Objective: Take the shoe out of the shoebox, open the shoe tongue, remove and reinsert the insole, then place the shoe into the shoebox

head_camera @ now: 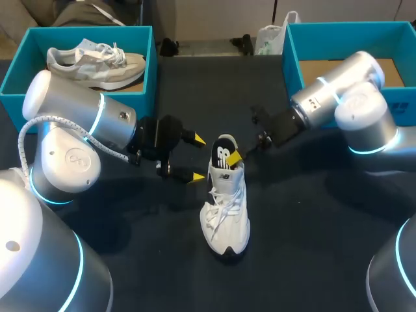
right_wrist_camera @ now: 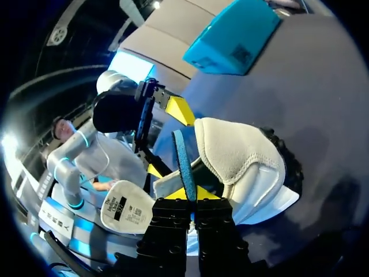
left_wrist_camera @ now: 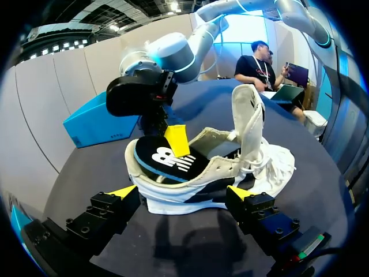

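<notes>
A white shoe (head_camera: 227, 211) stands on the dark table, toe toward me, laces loose and tongue (left_wrist_camera: 249, 115) pulled up. Its black insole (head_camera: 223, 156) with a white logo sticks up out of the heel opening. My right gripper (head_camera: 236, 158) is shut on the insole's right edge; in the right wrist view the thin blue-edged insole (right_wrist_camera: 183, 164) runs straight between the closed yellow tips (right_wrist_camera: 195, 194). My left gripper (head_camera: 195, 157) hangs open just left of the heel. In its own view the shoe (left_wrist_camera: 230, 173) lies just ahead of the spread fingers (left_wrist_camera: 181, 193), untouched.
A teal shoebox (head_camera: 19, 71) at the back left holds a second grey-white shoe (head_camera: 97, 64). Another teal shoebox (head_camera: 292, 58) stands at the back right, behind my right arm. A white bag (head_camera: 270, 38) lies at the table's far edge.
</notes>
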`<state>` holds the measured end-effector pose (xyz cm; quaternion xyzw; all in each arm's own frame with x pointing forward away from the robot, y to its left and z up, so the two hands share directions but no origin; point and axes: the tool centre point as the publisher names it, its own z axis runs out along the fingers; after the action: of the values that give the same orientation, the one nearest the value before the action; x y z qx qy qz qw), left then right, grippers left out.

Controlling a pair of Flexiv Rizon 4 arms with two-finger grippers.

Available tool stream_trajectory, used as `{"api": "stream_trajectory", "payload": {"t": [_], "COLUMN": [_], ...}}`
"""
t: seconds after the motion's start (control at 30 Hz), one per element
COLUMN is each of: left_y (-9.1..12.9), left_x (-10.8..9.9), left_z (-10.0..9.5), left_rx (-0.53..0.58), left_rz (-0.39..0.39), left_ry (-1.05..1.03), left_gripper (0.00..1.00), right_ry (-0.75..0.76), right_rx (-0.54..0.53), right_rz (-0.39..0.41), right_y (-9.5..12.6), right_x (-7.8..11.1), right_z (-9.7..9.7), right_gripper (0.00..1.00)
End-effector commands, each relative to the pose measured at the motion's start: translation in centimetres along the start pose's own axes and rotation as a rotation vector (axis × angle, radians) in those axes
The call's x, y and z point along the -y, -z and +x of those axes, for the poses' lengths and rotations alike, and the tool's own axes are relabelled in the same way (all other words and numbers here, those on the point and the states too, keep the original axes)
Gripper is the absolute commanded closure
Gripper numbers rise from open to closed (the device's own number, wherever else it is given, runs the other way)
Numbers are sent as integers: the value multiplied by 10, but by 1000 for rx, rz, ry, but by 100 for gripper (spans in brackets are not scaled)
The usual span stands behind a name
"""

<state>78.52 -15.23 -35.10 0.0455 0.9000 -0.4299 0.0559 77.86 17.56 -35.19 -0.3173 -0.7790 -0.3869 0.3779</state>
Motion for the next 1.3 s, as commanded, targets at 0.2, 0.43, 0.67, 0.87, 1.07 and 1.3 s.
{"api": "stream_trajectory", "payload": {"t": [0.2, 0.43, 0.67, 0.87, 1.07, 1.3], "left_y": [0, 0, 0, 0, 0, 0], "left_x": [1, 1, 1, 1, 1, 1], "left_z": [0, 0, 0, 0, 0, 0], "left_rx": [-1, -1, -1, -1, -1, -1], "left_rz": [-3, -3, -3, -3, -3, -3], "left_ry": [0, 0, 0, 0, 0, 0], "left_gripper": [0, 0, 0, 0, 0, 0], "right_ry": [-51, -84, -74, -56, -40, -14], "right_rx": [-4, 11, 39, 64, 82, 117], "right_rz": [30, 50, 39, 33, 32, 24], "right_y": [-6, -13, -10, -6, -6, 0], "right_x": [13, 26, 20, 13, 7, -3], "right_z": [-1, -1, 0, 4, 10, 17], "right_gripper": [100, 100, 95, 76, 70, 65]}}
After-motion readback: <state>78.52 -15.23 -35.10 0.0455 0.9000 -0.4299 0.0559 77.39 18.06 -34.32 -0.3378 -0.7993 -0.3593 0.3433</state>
